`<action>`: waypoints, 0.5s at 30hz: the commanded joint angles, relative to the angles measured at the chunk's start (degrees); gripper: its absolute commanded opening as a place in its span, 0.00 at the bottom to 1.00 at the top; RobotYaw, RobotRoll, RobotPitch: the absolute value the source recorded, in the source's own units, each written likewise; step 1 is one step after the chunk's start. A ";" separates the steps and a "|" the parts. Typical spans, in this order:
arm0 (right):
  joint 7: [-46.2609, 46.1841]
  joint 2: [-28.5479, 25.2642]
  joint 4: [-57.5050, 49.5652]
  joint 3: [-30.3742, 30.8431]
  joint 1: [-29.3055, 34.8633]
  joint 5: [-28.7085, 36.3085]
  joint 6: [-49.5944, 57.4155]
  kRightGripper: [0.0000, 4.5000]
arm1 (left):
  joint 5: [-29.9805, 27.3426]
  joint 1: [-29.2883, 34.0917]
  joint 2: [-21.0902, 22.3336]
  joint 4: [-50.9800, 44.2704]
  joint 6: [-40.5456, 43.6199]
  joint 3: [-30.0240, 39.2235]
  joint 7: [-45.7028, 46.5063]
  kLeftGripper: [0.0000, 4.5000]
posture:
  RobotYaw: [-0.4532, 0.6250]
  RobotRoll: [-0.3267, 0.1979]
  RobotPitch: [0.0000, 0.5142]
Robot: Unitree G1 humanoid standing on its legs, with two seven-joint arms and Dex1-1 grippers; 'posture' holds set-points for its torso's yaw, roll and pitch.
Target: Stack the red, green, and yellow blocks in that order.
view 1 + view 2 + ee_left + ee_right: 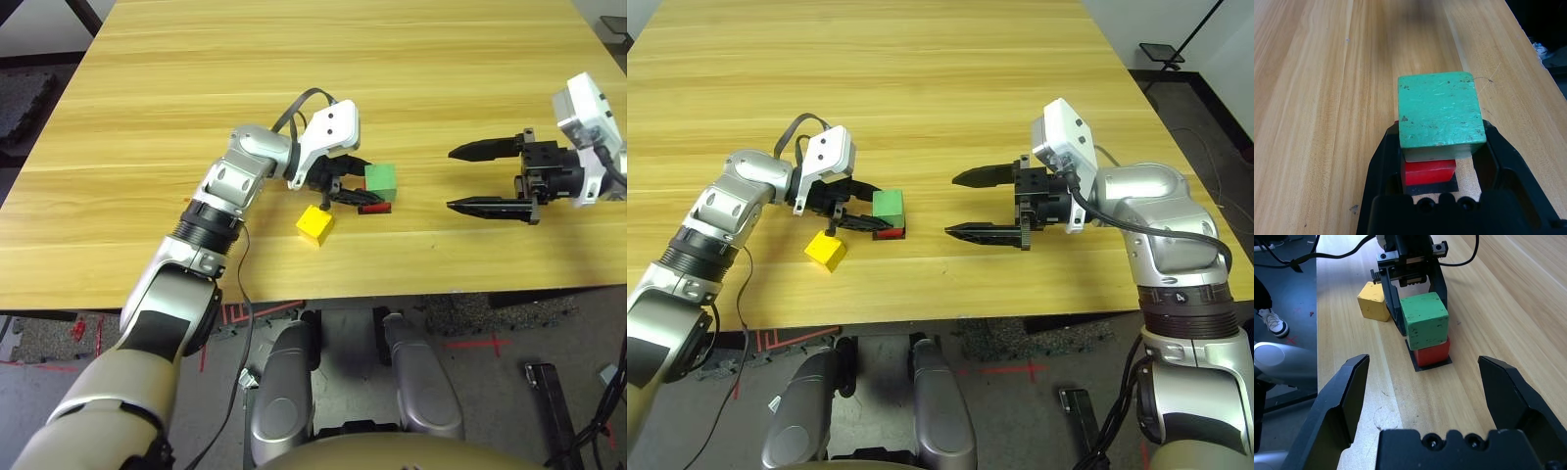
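The left claw [345,188] is closed on the green block [1424,320], which sits on the red block [1432,354] near the worktop's [196,88] front edge. The right claw [985,206] is spread and holds nothing. The yellow block [315,224] lies just beside. Pulling back crookedly could knock the green one off.

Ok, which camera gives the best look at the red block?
The right wrist view: the red block shows two faces under the green block. The left wrist view shows one face beneath the green overhang; the eye views show a thin red strip.
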 commanded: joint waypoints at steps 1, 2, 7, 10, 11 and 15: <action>0.10 0.01 -1.39 0.22 0.43 0.81 0.13 1.00 | 0.76 -0.77 -0.57 1.41 -0.10 0.10 0.18 0.46 | 0.66 0.75 0.55; 0.11 0.04 -1.31 0.28 0.35 0.78 0.12 1.00 | 0.81 -0.91 -0.64 1.70 -0.21 0.12 0.21 0.46 | 0.66 0.75 0.55; 0.10 0.32 -1.49 0.49 0.39 0.86 0.13 1.00 | 0.86 -1.22 -0.79 2.14 -0.48 0.13 0.19 0.46 | 0.66 0.76 0.55; 0.06 0.60 -1.42 0.70 0.30 0.81 0.10 1.00 | 0.91 -1.27 -0.64 2.37 -0.71 0.15 0.04 0.46 | 0.67 0.76 0.55; 0.07 0.70 -1.31 0.80 0.22 0.77 0.06 1.00 | 1.02 -1.36 -0.51 2.61 -0.91 0.16 -0.02 0.46 | 0.67 0.76 0.55; 0.07 1.16 -0.72 1.17 -0.14 0.46 -0.21 1.00 | 1.18 -1.65 -0.11 2.95 -1.00 0.45 -0.08 0.46 | 0.68 0.76 0.56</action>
